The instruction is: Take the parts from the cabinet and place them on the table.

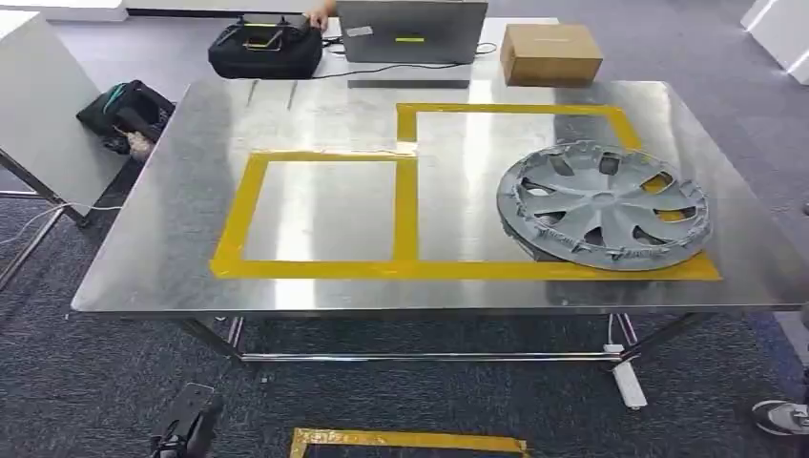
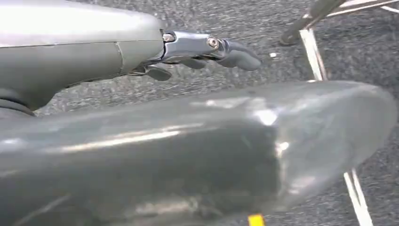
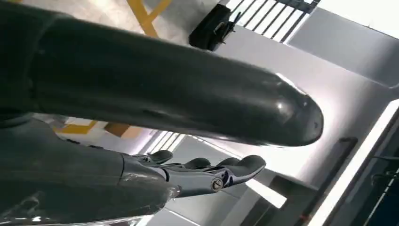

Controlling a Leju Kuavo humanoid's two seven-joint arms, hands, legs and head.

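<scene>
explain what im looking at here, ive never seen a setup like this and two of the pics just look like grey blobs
These come from a humanoid robot with two arms, each ending in a many-fingered hand. The head view looks down from the robot's body at a steel table marked with yellow tape squares. A grey wheel cover lies in the right-hand square. Beyond the table are a laptop, a cardboard box and a black bag.

The other two pictures come from cameras at the wrists, so they look turned. The big grey shapes are the thumbs, seen very close. The left hand hangs above carpet; the right hand is also free. Both hold nothing, fingers loosely extended.
</scene>
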